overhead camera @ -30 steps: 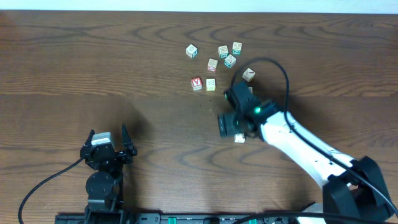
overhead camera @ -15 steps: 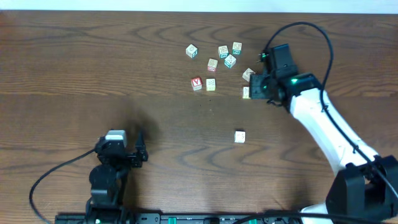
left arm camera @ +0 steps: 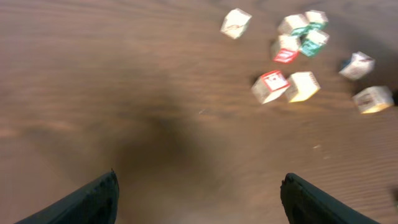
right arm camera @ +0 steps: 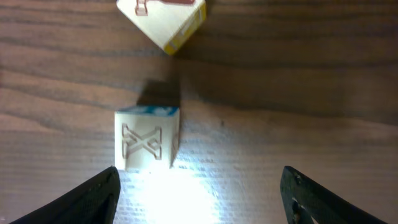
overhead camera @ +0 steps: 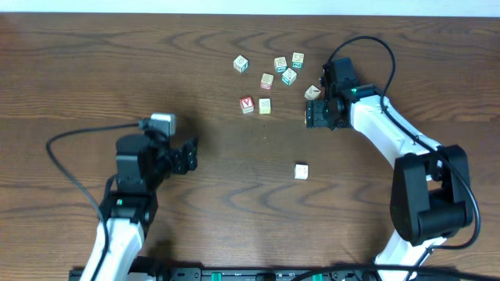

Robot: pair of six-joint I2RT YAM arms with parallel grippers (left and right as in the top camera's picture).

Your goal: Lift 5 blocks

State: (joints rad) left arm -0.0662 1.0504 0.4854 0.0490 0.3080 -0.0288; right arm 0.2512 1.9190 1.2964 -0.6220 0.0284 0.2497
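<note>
Overhead view: the right arm (overhead camera: 375, 125) reaches across the table (overhead camera: 94, 78) to the right edge of the cluster of blocks (overhead camera: 267, 81). The left arm (overhead camera: 129, 179) stretches forward on the left, well apart from them. Right wrist view: the right jaws are spread wide and empty. A pale X block (right arm camera: 147, 146) rests on the table ahead of them, off-centre, nearer one finger than the other, untouched. The left jaws are likewise spread and hold nothing, with the red V block (left arm camera: 270, 86) far ahead. One lone block (overhead camera: 301, 171) lies apart, nearer the robot. A second earlier the right jaws were over that lone block and the left arm was drawn back.
</note>
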